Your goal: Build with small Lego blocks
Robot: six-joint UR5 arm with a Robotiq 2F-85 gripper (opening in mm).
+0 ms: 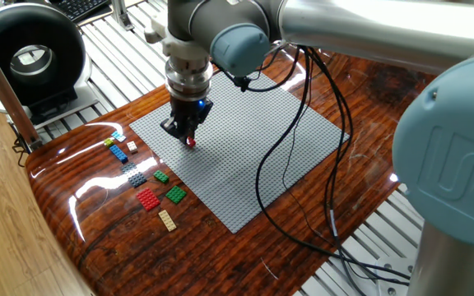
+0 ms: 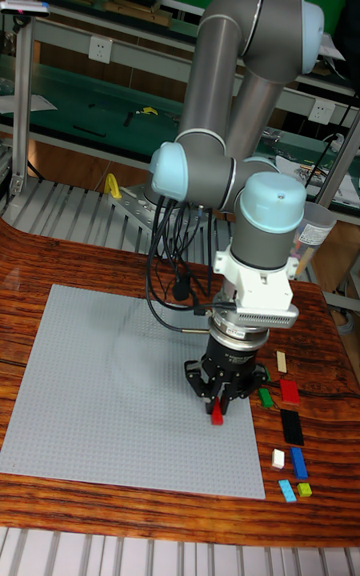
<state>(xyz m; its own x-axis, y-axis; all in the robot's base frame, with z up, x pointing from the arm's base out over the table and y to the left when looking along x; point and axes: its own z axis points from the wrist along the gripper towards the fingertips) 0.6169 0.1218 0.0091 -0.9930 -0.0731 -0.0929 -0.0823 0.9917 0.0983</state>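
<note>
Over baseplate [image 1: 253, 148], gripper [image 1: 189, 138] seemingly pinching red brick [image 2: 217, 416].

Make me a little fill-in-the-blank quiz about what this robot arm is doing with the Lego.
1. The gripper holds a small ____ brick.
2. It holds that brick over the grey ____.
3. The spare bricks lie on the ____ table.

Missing words: red; baseplate; wooden

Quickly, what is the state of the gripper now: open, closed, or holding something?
Gripper: closed on a small red Lego block, held just above or at the grey baseplate; contact cannot be told.
</note>
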